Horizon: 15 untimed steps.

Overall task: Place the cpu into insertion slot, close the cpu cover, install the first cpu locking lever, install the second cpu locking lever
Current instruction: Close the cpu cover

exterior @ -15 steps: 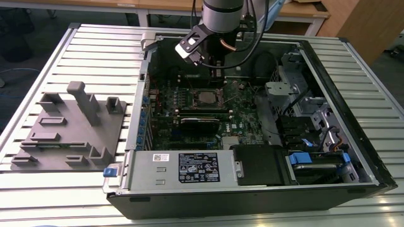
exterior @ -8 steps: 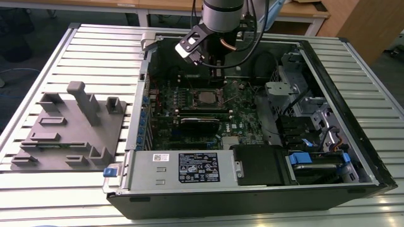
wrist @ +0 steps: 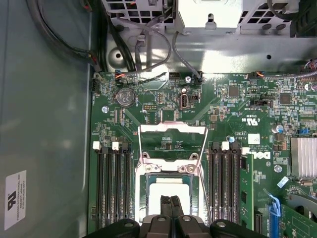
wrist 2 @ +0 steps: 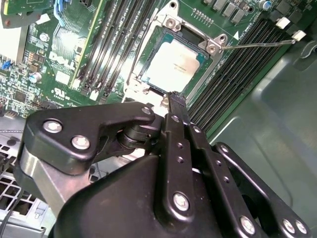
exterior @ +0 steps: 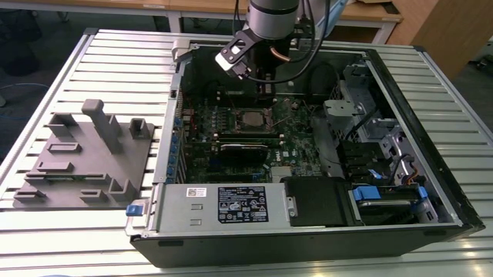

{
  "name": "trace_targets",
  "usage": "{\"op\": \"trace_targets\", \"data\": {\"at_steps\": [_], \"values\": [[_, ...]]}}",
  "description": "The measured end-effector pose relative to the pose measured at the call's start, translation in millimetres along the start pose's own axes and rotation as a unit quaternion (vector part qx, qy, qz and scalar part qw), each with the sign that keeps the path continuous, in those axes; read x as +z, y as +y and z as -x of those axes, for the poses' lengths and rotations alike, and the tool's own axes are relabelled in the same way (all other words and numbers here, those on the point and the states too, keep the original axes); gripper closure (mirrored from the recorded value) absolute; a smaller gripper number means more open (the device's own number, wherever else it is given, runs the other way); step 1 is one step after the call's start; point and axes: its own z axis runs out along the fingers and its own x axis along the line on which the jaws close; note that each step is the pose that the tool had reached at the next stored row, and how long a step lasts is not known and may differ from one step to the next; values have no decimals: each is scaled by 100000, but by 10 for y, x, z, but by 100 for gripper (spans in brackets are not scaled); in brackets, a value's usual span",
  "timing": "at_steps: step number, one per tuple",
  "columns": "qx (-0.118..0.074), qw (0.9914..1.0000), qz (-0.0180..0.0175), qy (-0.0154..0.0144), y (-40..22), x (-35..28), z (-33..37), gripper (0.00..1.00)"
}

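The cpu (wrist 2: pixel 173 67) lies flat in the insertion slot (wrist 2: pixel 148 49), its silver-tan top showing, also in the first wrist view (wrist: pixel 166 188) and the exterior view (exterior: pixel 253 120). The cpu cover (wrist: pixel 172 130) stands swung open on the far side of the slot, with green board visible through its cut-out. A thin wire locking lever (wrist 2: pixel 257 44) juts out, unlatched, from a corner of the slot; another lever (wrist: pixel 139 148) runs beside the cover. My gripper (wrist 2: pixel 176 98) is shut with nothing in it, its tips over the cpu's near edge (wrist: pixel 172 201), hanging above the board (exterior: pixel 267 91).
Black memory slots (wrist: pixel 113 183) flank the slot on both sides. The open computer case (exterior: pixel 454 190) holds a power supply (exterior: pixel 223 205), drive bays and cables (wrist: pixel 143 54). A grey fixture block (exterior: pixel 85 156) sits on the slatted table at the exterior view's left.
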Motion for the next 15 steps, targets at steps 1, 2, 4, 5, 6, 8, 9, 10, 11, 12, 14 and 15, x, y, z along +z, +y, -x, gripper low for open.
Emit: {"op": "trace_targets", "data": {"at_steps": [1, 2, 4, 5, 6, 8, 9, 10, 11, 12, 14, 15], "values": [[-1, 100000, 0, -1, 2, 0, 0, 89], [6, 100000, 3, 0, 3, 0, 0, 89], [0, 100000, 3, -1, 13, -6, 0, 89], [2, 100000, 4, 4, 13, -6, -1, 89], [3, 100000, 3, 1, 14, -7, -1, 89], [2, 100000, -6, -14, 13, -12, 0, 89], [3, 100000, -9, -21, 14, -16, 0, 89], [3, 100000, -2, -7, 14, -19, -1, 89], [1, 100000, 1, -2, 14, -23, -1, 89], [3, 100000, 5, 3, 14, -25, -1, 89], [1, 100000, 12, 16, 14, -25, -1, 89], [2, 100000, 10, 13, 14, -26, -1, 89]]}}
